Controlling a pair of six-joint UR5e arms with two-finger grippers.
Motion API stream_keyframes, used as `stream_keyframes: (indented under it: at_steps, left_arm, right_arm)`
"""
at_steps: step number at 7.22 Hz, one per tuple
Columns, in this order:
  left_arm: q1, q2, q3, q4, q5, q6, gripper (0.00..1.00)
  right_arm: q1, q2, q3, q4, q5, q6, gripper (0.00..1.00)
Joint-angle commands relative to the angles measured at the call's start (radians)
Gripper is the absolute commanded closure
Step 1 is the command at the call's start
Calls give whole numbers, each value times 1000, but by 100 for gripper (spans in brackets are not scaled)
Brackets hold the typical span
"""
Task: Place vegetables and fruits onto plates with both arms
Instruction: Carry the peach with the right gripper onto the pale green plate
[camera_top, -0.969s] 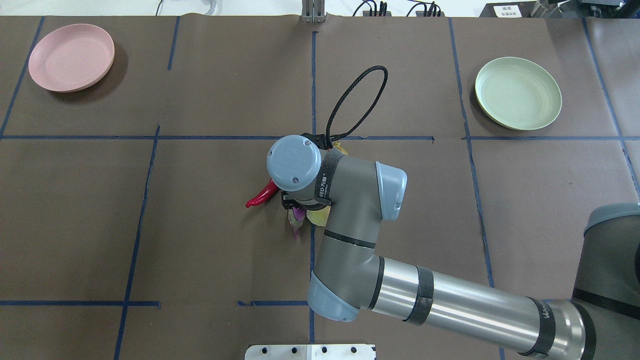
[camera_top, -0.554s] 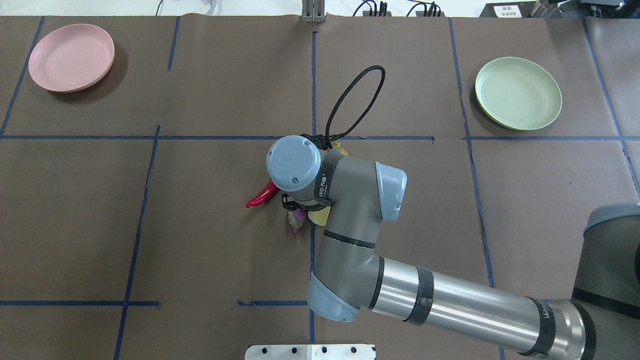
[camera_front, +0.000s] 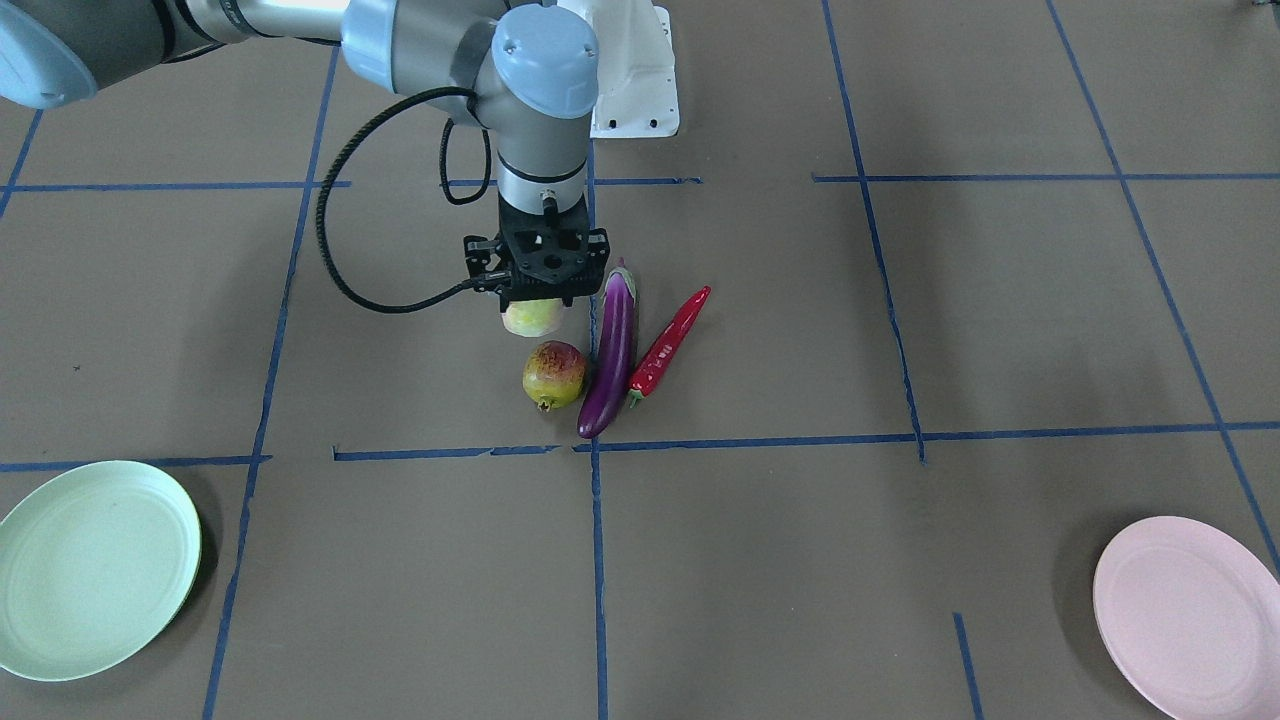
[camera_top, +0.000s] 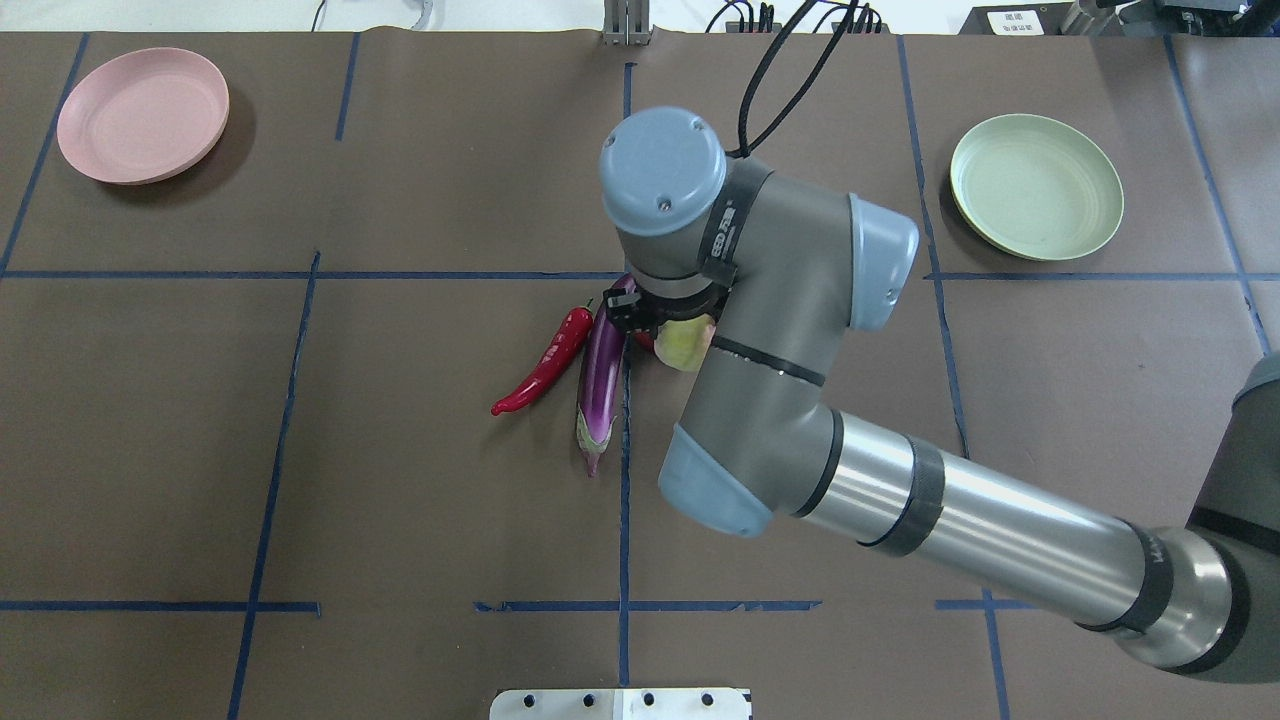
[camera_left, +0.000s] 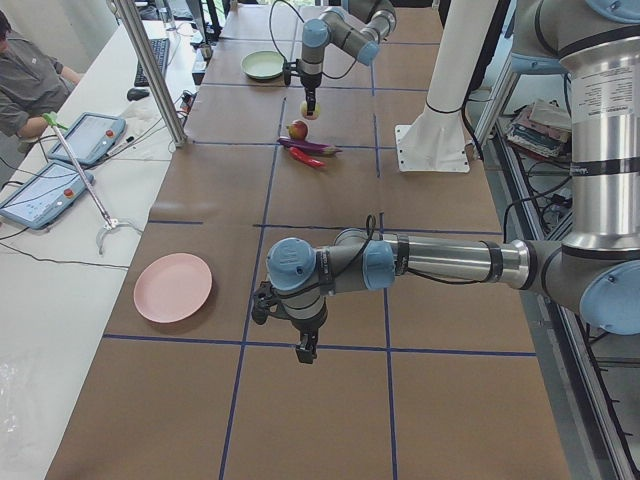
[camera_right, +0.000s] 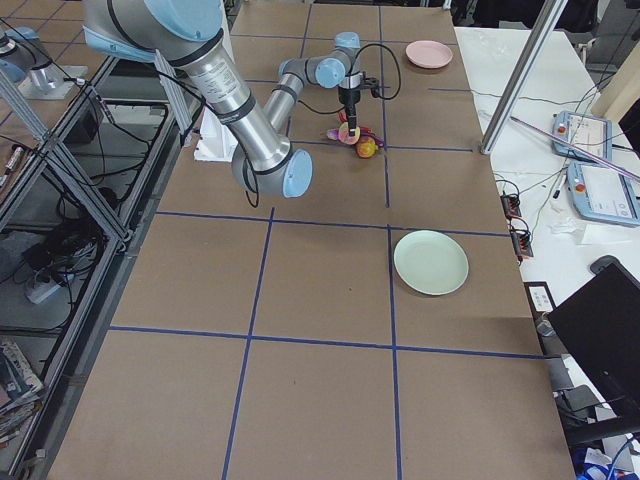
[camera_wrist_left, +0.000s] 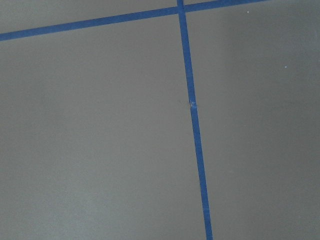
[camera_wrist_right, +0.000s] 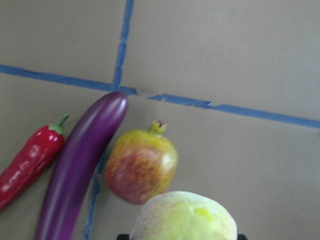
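Right pincer (camera_front: 536, 303): clenched on pale fruit (camera_front: 530, 320), held clear of worktop (camera_front: 900, 600) for carrying to green plate (camera_front: 90, 570).
Left pincer (camera_left: 304, 352): empty, held still above worktop; whether open or closed cannot be told.

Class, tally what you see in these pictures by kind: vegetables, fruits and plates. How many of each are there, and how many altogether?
Vegetables: 2 (purple eggplant, red chili pepper)
Fruits: 2 (red-blushed fruit, pale green fruit)
Plates: 2 (mint green plate, pink plate)
Total: 6
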Motion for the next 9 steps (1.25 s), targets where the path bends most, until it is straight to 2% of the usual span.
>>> stream_keyframes:
  at_steps: [1,2,3,4,5,6,7,9]
  left_arm:
    - [2,0,1,0,0,0,0]
    - [8,0,0,0,0,0,0]
    - [21,0,-2,0,0,0,0]
    - [26,0,-3,0,0,0,0]
    - [26,0,-3,0,0,0,0]
    - [26,0,-5,0,0,0,0]
    - [28,0,-5,2,0,0,0]
    - [29,0,-6,0,0,0,0]
  right_arm:
    - [213,-80,19,-27,124,-326,99]
    - [293,-127,16,-25,147,-468,99]
    - [360,-182,-13,24,189,-585,99]
    - [425,-250,-99,194,257,-662,99]
    - [488,-284,-254,389,331,-763,99]
    - [534,-305,-390,517,380,-853,99]
    - [559,-306,-489,606,416,-891,99]
    - [561,-327,-531,627,416,-902,95]
